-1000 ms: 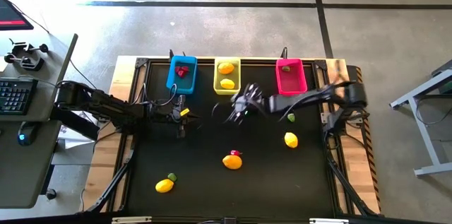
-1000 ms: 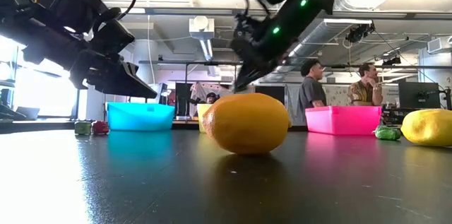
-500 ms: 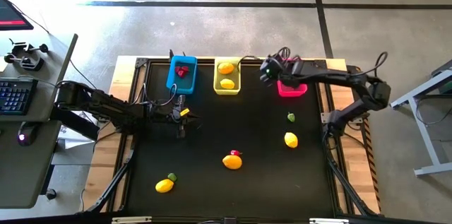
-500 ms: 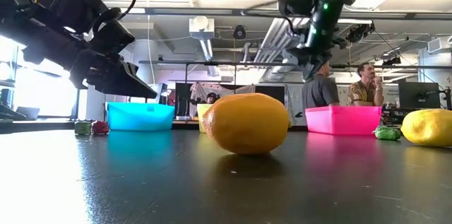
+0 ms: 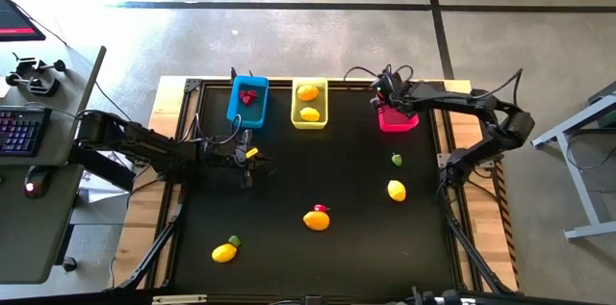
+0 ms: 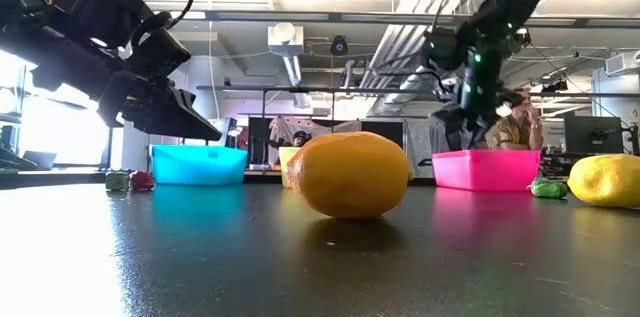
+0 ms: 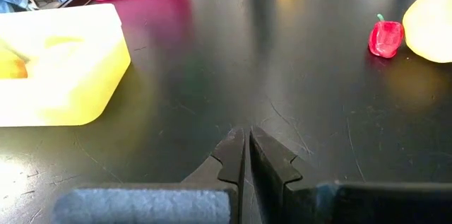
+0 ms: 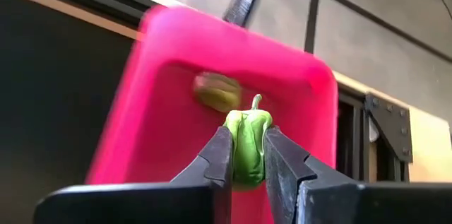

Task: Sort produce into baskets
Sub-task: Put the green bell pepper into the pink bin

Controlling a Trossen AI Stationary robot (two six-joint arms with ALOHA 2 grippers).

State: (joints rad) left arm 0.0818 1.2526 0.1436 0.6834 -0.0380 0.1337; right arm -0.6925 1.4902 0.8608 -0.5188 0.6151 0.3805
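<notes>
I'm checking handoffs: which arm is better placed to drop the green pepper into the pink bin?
Right. The right gripper holds the green pepper above the pink bin; the left gripper is shut, empty, near the yellow bin.

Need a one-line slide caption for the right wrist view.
Right gripper holds a green pepper above the pink basket.

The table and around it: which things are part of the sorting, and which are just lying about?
Sorting: blue basket, yellow basket, pink basket, loose lemons, green pepper in the right gripper.
Lying about: keyboard, mouse.
</notes>
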